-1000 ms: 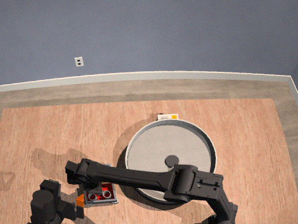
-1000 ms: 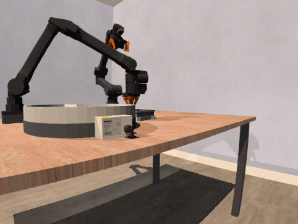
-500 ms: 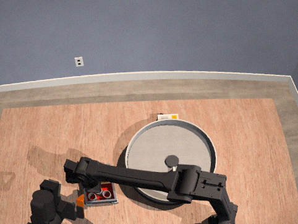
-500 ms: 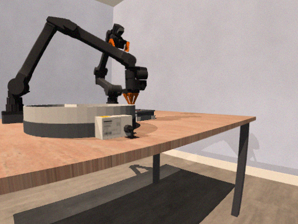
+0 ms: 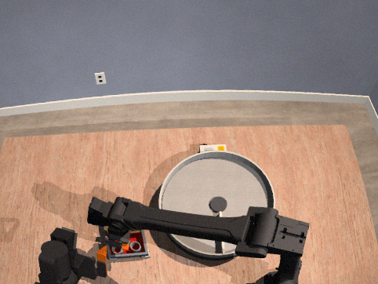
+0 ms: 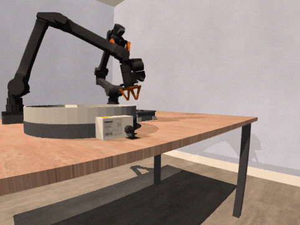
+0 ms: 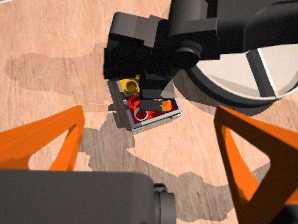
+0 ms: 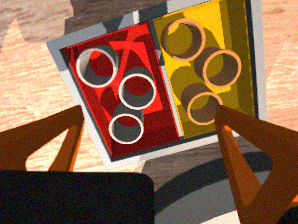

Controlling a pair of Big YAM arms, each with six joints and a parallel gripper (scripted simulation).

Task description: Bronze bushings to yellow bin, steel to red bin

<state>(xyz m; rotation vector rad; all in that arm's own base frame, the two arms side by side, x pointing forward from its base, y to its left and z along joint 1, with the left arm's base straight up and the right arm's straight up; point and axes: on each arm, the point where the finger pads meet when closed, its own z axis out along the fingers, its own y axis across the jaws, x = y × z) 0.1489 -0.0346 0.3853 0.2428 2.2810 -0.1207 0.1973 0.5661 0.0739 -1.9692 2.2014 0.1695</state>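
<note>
Right gripper, released, above bins; right-wrist frame: three steel bushings in red bin at left-centre, three bronze in yellow bin at upper right. Left gripper, released, apart from both bins.

The right claw has risen higher above the bins, its fingers now spread wider apart
</note>
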